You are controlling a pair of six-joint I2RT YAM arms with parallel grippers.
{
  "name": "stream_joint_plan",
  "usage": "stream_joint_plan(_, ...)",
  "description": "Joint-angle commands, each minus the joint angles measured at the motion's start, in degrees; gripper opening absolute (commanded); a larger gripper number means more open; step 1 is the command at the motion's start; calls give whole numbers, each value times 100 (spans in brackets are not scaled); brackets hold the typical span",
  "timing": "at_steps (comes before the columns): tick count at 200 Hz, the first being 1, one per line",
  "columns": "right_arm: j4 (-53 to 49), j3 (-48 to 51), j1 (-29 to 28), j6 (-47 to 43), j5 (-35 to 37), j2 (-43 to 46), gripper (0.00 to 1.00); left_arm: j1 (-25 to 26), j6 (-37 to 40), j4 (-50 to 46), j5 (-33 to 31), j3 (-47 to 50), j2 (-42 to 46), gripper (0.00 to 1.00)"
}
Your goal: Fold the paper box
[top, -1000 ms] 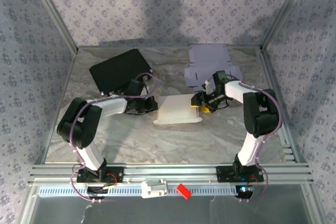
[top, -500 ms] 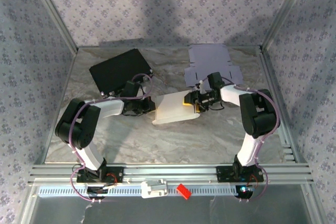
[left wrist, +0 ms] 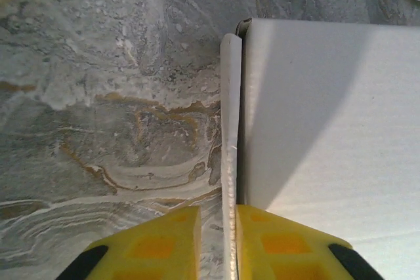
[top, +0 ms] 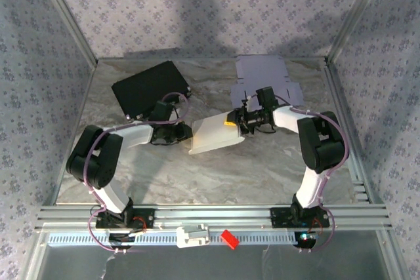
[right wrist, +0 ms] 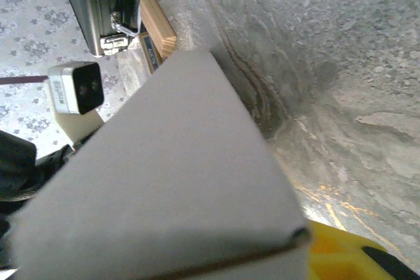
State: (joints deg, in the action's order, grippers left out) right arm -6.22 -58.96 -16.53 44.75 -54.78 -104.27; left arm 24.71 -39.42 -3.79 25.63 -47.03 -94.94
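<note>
Here we see the paper box (top: 213, 137) lying mid-table between the arms. The left gripper (left wrist: 218, 218) straddles its left flap, jaws slightly parted. The right gripper (top: 233, 122) meets its right edge, and we cannot tell its grip.

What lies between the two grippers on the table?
The white paper box, spanning the stretch from the left gripper to the right gripper, in the top view.
</note>
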Motion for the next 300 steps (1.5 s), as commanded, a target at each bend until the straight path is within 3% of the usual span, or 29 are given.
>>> stream_joint_plan(1, -317, -152, 10, 290, -125, 24, 39, -85, 144, -343, -220, -137, 278, 26)
stream_joint_plan(47, -303, -142, 149, 1156, -196, 87, 36, -151, -178, -493, -704, -143, 1168, 35)
stream_joint_plan(74, -688, -231, 238, 1773, -279, 9, 36, -151, 143, -237, -618, -70, 1730, 38)
stream_joint_plan(94, -1496, -406, 301, 1986, -345, -120, 35, 83, 1224, -219, -390, -98, 2107, 39)
stream_joint_plan(131, -2675, -581, 418, 2140, -634, -373, 35, 1371, 4214, -1435, -459, -587, 2401, 43)
stream_joint_plan(188, -3442, -519, 572, 2004, -715, -528, 32, 2111, 5905, -1983, -858, -850, 2257, 50)
stream_joint_plan(240, -3605, -459, 572, 1906, -700, -595, 30, 2342, 6525, -2112, -1347, -992, 1745, 53)
stream_joint_plan(300, -3668, -308, 570, 1922, -756, -552, 30, 2428, 6728, -1938, -1801, -1094, 1244, 54)
